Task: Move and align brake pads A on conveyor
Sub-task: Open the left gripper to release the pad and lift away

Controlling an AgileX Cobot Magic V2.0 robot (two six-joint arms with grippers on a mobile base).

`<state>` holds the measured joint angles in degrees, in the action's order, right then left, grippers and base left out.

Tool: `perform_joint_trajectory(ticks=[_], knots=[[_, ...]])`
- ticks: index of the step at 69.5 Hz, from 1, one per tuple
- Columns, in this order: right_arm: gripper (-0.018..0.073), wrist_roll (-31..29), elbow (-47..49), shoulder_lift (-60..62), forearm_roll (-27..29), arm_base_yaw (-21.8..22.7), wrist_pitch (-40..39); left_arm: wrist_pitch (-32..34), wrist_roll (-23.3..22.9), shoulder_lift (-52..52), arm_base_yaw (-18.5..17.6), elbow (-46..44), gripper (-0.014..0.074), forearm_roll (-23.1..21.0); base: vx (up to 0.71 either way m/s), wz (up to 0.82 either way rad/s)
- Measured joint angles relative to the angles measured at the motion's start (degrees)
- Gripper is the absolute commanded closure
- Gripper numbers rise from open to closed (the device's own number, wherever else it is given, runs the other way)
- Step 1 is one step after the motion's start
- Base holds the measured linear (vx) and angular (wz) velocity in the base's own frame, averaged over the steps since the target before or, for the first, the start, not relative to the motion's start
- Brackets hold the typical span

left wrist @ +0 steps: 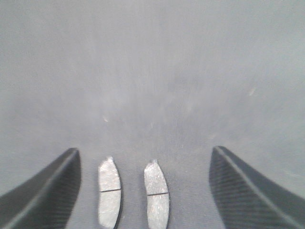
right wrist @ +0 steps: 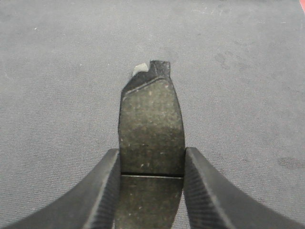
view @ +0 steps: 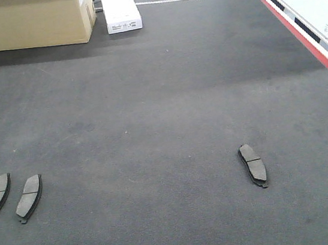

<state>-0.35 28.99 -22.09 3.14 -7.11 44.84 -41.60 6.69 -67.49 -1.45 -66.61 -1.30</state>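
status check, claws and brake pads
Left claw open over two pads. Right claw shut on one brake pad. Conveyor path clear.

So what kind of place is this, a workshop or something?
Probably a factory or test line: a wide charcoal carpet-textured conveyor belt with a red edge stripe, small flat dark-grey brake pads lying on it, and a brown cardboard box at the far end.

open belt [view: 161,99] between pads; box [view: 30,22] far back.
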Motion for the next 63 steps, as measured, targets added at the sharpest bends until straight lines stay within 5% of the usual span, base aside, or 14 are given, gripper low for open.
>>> perform_joint_trajectory(ticks=[16, 39, 63], knots=[[0.0564, 0.0, 0.0, 0.0, 0.0, 0.0, 0.0, 3.44, 0.0, 18.56, 0.0, 15.74, 0.0277, 0.0, 0.0, 0.0], [0.0564, 0.0, 0.0, 0.0, 0.0, 0.0, 0.0, 3.43, 0.0, 42.86, 0.0, 30.25, 0.0602, 0.2, 0.0, 0.0], [0.0564, 0.0, 0.0, 0.0, 0.0, 0.0, 0.0, 1.58, 0.41, 55.14, 0.0, 34.79, 0.0604, 0.24, 0.0, 0.0]])
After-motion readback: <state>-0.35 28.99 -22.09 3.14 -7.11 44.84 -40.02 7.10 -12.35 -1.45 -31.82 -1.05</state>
